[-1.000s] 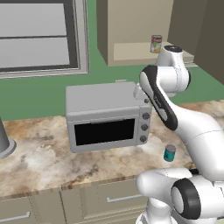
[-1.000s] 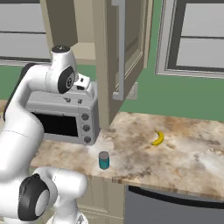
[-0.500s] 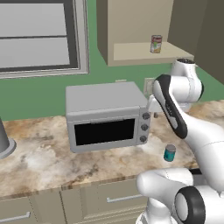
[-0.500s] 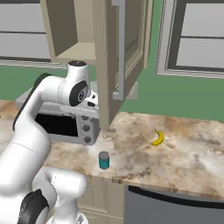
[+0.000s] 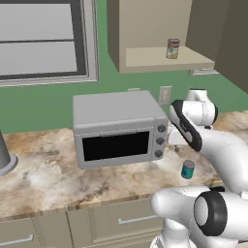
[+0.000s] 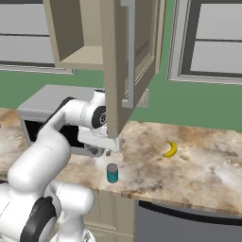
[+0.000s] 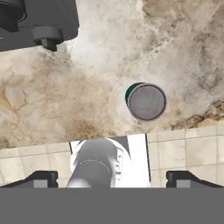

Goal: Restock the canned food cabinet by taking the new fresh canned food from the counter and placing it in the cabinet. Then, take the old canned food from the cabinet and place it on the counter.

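Observation:
The teal can point(image 5: 188, 169) point(image 6: 112, 173) stands on the marbled counter point(image 5: 43, 174) point(image 6: 198, 165) near its front edge, right of the toaster oven. My gripper point(image 6: 108, 151) point(image 5: 176, 147) point(image 7: 113, 178) hangs a little above the can and slightly behind it. Its fingertips point(image 7: 41, 178) are spread wide, open and empty. From above, the can's silvery top point(image 7: 145, 101) lies ahead of the fingers, right of centre. The red-labelled can point(image 5: 172, 48) stands on the pale shelf point(image 5: 160, 60) of the open wall cabinet point(image 6: 80, 33).
A grey toaster oven point(image 5: 118, 128) point(image 6: 45, 106) point(image 7: 35, 19) sits just left of the hand. The open cabinet door point(image 6: 124, 66) hangs right above the wrist. A banana point(image 6: 171, 149) lies further right. A grey object point(image 5: 5, 157) is at the far left. Drawers point(image 5: 121, 218) run below.
The arm has swung down from cabinet height to just above the counter by the teal can. Neither can has moved.

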Controlling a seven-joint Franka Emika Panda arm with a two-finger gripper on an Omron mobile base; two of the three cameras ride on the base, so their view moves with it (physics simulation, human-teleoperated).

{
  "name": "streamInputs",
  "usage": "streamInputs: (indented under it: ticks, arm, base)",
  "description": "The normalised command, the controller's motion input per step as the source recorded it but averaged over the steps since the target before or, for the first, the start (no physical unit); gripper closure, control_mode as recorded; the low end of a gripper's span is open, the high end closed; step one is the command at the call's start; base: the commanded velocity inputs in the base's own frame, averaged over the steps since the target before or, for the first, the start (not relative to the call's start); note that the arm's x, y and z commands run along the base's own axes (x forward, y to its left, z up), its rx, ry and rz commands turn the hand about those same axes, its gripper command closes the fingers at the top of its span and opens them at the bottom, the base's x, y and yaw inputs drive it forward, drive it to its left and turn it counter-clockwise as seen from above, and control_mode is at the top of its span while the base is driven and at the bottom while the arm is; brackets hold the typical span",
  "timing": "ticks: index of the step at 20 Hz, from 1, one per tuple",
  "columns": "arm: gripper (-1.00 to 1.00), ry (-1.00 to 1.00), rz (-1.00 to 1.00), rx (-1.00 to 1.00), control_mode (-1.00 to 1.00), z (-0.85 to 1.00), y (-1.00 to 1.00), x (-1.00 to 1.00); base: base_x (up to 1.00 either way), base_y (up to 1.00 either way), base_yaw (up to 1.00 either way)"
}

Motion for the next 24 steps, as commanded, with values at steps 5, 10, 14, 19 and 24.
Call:
streamInputs:
  ticks: [5, 10, 14, 19, 24]
  arm:
    - [-1.00, 0.08, 0.00, 0.00, -1.00, -0.64, -0.29, -0.31]
    - [-1.00, 0.00, 0.00, 0.00, -1.00, -0.41, -0.14, -0.09]
    - [-1.00, -0.06, 0.00, 0.00, -1.00, -0.49, -0.03, 0.05]
    - [-1.00, -0.03, 0.00, -0.04, -1.00, -0.38, -0.16, 0.12]
    - [-1.00, 0.00, 0.00, -0.04, -1.00, -0.25, -0.08, 0.14]
  base:
    - [0.00, 0.00, 0.00]
    - [0.00, 0.00, 0.00]
    - [0.00, 0.00, 0.00]
    - [0.00, 0.00, 0.00]
    - [0.00, 0.00, 0.00]
